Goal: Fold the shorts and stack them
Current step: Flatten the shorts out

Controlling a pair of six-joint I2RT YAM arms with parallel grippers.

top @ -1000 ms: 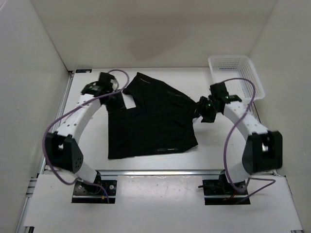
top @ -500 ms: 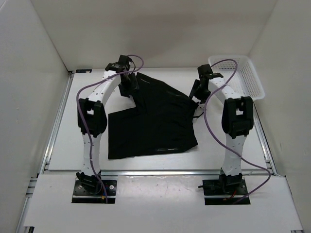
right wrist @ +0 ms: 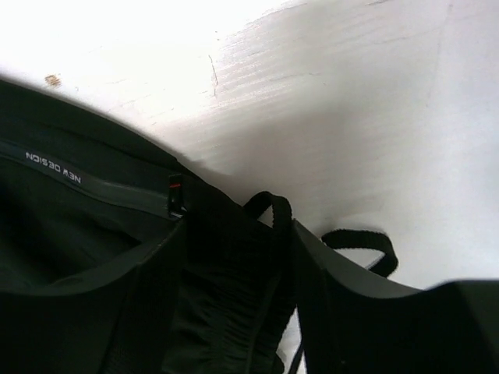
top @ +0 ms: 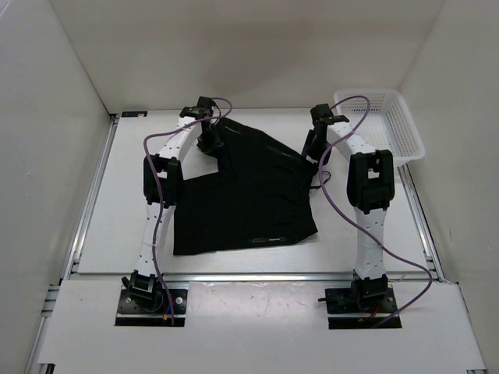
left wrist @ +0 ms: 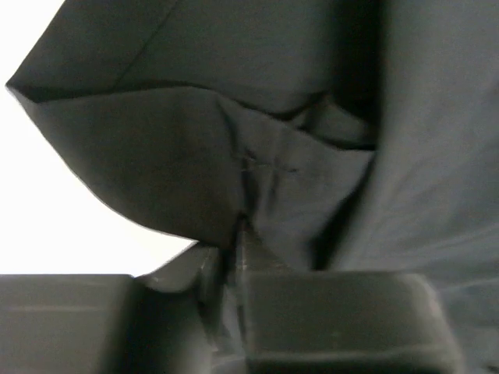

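Note:
The black shorts (top: 249,195) lie spread flat in the middle of the table. My left gripper (top: 209,142) is at their far left corner. In the left wrist view, this gripper (left wrist: 238,230) is shut, with a fold of the shorts (left wrist: 156,156) pinched between its tips. My right gripper (top: 312,148) is at the shorts' far right edge. In the right wrist view, it (right wrist: 238,241) stands open, the ribbed waistband (right wrist: 226,296) bunched between its fingers. The black drawstring (right wrist: 366,241) loops onto the table beside the right finger.
A white mesh basket (top: 413,136) stands at the far right corner, just right of the right arm. White walls close in the table at the back and on both sides. Purple cables arch over both arms.
Both arms have stretched from a bent pose out toward the far edge of the shorts. The left gripper reached the far left corner and shut on it. The shorts themselves have hardly shifted.

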